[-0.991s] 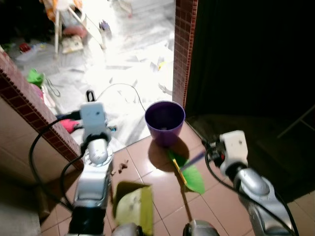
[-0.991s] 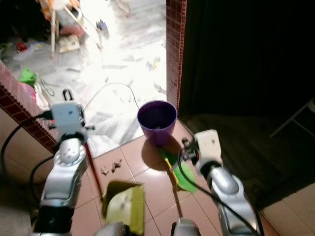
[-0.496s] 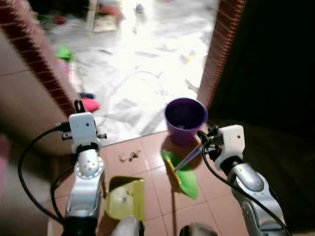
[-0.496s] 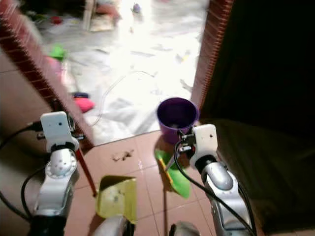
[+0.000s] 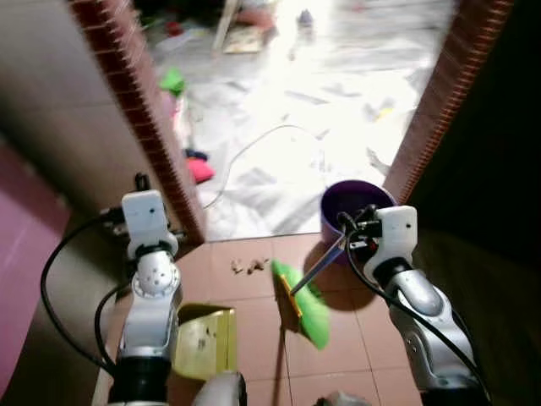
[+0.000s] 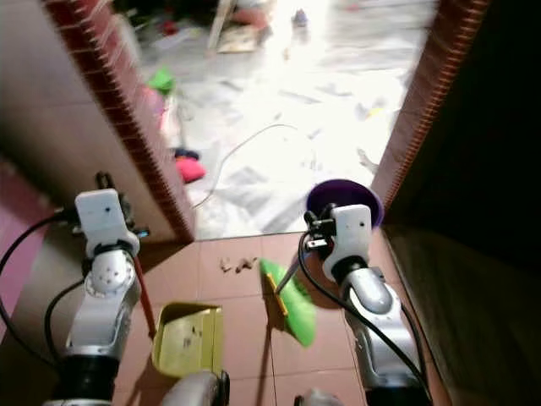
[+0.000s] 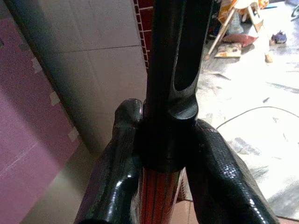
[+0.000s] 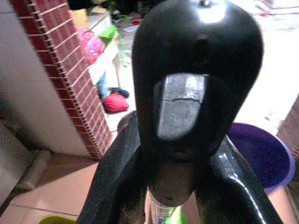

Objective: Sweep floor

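- Since a second ago the head camera has swung left: tiled wall [image 5: 76, 152] now takes up the left side, and the doorway sits further right. Broom head [image 5: 306, 303] has come left across the tiles, now closer to the debris than before; it was just below the bucket.
- Right gripper [image 8: 180, 186] clamped round the black top of the broom handle [image 8: 196, 88]; the handle slants down from the gripper to the green head on the floor.
- Left gripper [image 7: 161, 186] closed on the dustpan handle [image 7: 175, 56], red shaft below a black grip, held roughly upright.
- Yellow-green dustpan [image 6: 188, 338] rests on the brown tiles at the left arm's base, a few dark specks inside it.
- Small pile of brown debris [image 5: 248, 266] on the tile just beyond the broom head's near end, apart from the dustpan.
- Purple bucket [image 5: 355, 203] stands at the threshold by the right brick pillar [image 5: 439, 93], just behind the right gripper.
- Past the doorway: bright pale floor, a loose white cable [image 5: 262, 139], a pink item [image 5: 200, 169] and a green item [image 5: 173, 80] along the left brick edge.
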